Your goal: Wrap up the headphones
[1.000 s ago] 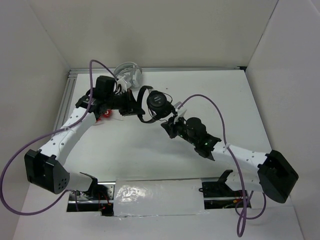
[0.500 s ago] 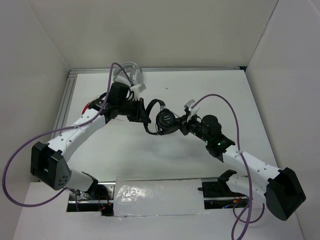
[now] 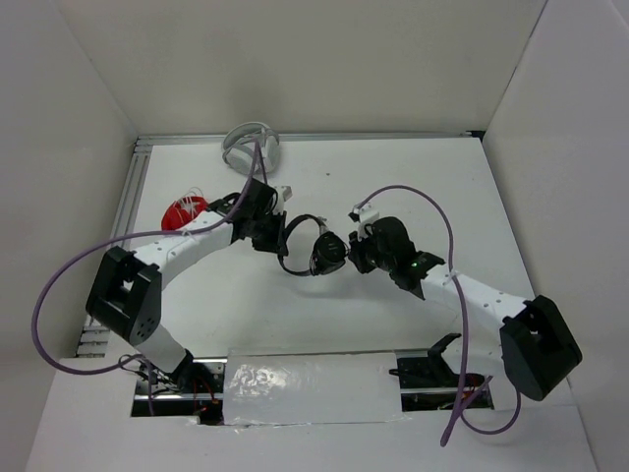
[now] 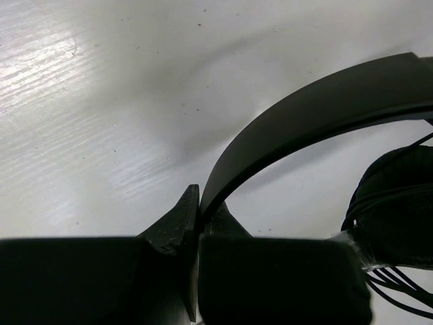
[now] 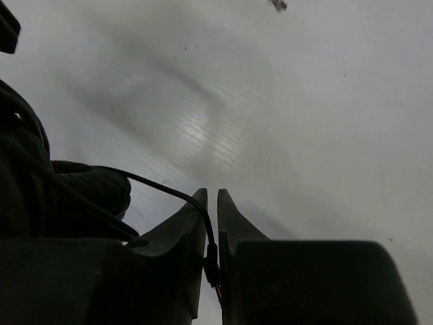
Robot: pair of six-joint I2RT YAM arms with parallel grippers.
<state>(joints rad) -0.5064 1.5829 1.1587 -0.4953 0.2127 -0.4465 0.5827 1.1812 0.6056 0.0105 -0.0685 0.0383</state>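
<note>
The black headphones [image 3: 327,253] hang between my two grippers over the middle of the table. My left gripper [image 3: 276,234] is shut on the thin headband [image 4: 304,115], which arcs up to the right from between its fingertips [image 4: 199,203]. A round padded earcup [image 4: 396,203] with cable wound around it sits at the right edge of the left wrist view. My right gripper [image 3: 356,254] is just right of the earcup. Its jaws [image 5: 211,198] stand a narrow slit apart with the end of the thin black cable [image 5: 169,191] pinched in it. The cable runs left to the earcup [image 5: 40,196].
Grey-white headphones [image 3: 251,144] lie at the back edge of the table. Red headphones [image 3: 185,210] lie at the left, beside the left arm. White walls close in the back and both sides. A taped strip [image 3: 314,388] runs along the near edge between the arm bases.
Both grippers have carried the black headphones nearer and a little to the right. The left arm swung off the red headphones, which now show fully. The right gripper has moved to the right, staying close to the earcup.
</note>
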